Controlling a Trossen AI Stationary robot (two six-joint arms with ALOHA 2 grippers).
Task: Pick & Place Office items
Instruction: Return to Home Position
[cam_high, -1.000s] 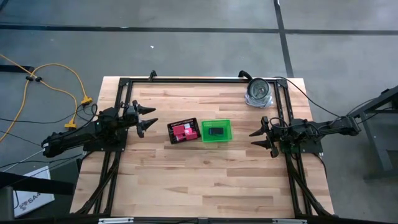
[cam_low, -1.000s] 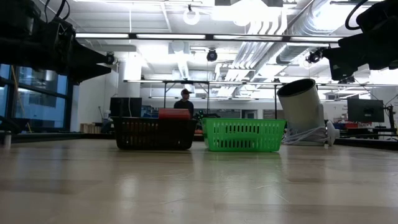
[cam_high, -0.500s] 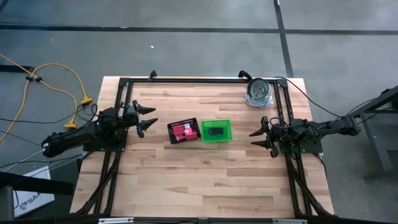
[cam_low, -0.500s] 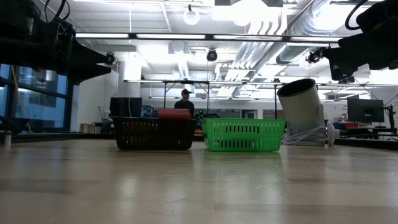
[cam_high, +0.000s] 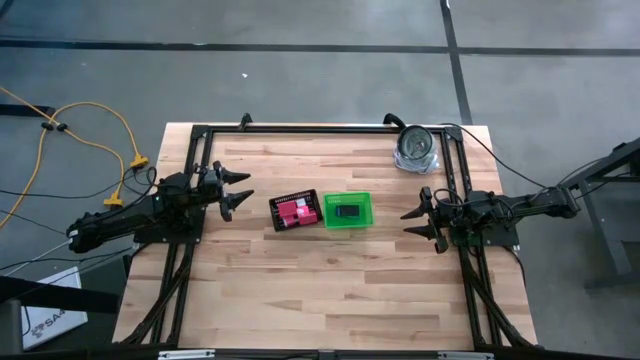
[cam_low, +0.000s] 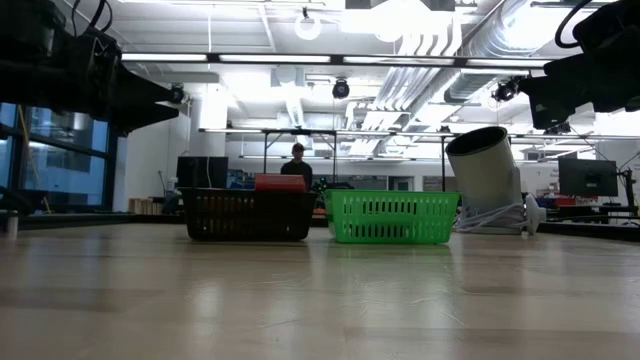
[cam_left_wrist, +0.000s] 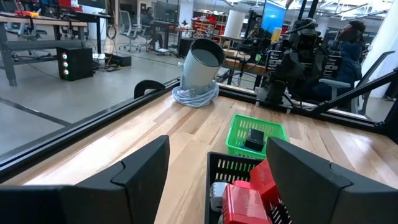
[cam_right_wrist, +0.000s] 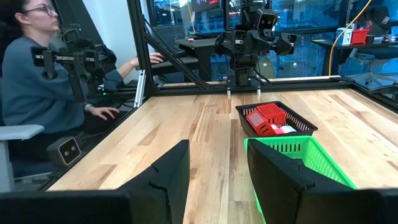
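Red and pink office items (cam_high: 295, 213) lie in a black mesh tray (cam_high: 273, 205) at the table's middle. In the left wrist view they show as red blocks (cam_left_wrist: 249, 193). A green bin (cam_high: 348, 195) stands right beside the tray and holds a black block (cam_left_wrist: 255, 138). My left gripper (cam_high: 247, 188) hovers open, level, left of the tray, above the table. My right gripper (cam_high: 405, 223) hovers open, level, right of the green bin. Neither has anything between its fingers.
A shiny silver round can (cam_high: 417, 148) lies tilted on a coil of cable at the table's far right corner. A black frame (cam_high: 300, 129) runs along the table's edges. A person (cam_right_wrist: 37, 74) sits beyond the table's far side. Bare wood (cam_high: 330, 290) lies toward the near edge.
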